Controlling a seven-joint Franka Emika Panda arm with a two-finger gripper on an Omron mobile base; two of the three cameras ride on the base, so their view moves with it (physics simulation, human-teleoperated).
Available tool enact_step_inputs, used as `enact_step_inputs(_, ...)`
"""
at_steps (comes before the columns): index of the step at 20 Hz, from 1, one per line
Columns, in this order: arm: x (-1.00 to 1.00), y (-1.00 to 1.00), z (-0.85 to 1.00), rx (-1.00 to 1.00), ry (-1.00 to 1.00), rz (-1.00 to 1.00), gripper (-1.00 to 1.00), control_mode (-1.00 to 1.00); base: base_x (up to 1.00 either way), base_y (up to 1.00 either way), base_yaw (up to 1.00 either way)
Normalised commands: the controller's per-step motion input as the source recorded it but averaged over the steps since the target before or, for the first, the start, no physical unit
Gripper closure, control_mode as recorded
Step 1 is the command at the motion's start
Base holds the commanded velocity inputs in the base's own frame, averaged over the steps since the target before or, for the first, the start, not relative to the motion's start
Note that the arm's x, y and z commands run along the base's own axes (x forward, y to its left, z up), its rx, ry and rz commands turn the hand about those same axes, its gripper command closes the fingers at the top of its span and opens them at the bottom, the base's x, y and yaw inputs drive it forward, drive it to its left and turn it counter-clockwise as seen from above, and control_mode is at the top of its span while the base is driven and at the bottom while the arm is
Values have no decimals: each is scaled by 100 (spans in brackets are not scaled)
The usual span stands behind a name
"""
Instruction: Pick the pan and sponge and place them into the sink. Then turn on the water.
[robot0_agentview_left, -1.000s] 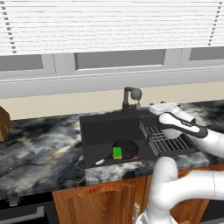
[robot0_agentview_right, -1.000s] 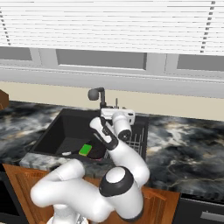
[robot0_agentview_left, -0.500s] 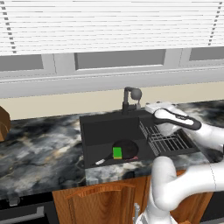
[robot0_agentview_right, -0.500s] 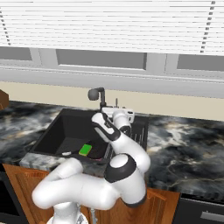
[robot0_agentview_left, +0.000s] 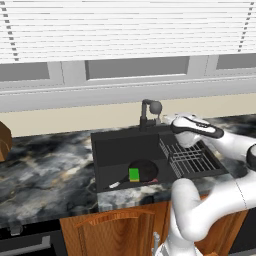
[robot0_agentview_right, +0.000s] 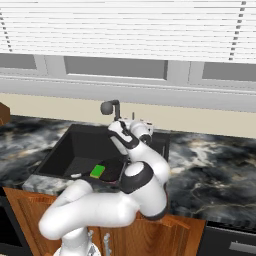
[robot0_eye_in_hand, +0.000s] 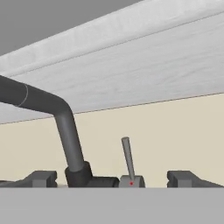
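1 pan (robot0_agentview_left: 143, 171) and 1 sponge (robot0_agentview_left: 134, 174) in sink (robot0_agentview_left: 117, 150); sponge lies on pan. 1 wire rack (robot0_agentview_left: 188, 158) in sink's right part. 1 gripper (robot0_eye_in_hand: 113, 179), 2 fingertips (robot0_eye_in_hand: 42, 178) spread wide, nothing held, facing 1 faucet (robot0_eye_in_hand: 65, 127) and its 1 thin upright lever (robot0_eye_in_hand: 127, 158).

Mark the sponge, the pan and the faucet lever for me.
sponge (robot0_agentview_left: 134, 174), left base view, its green top.
pan (robot0_agentview_left: 146, 168), left base view, its black bowl.
faucet lever (robot0_eye_in_hand: 127, 157), hand view, mid-stem.
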Motion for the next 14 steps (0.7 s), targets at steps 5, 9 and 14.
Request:
enact_step_inputs(5,28,-3,-15,2,6,4,-100,-100,0,0,0)
enact_step_inputs(9,25,0,-19,0,3,5,-100,-100,0,0,0)
enact_step_inputs(14,21,0,-17,0,1,5,-100,-100,0,0,0)
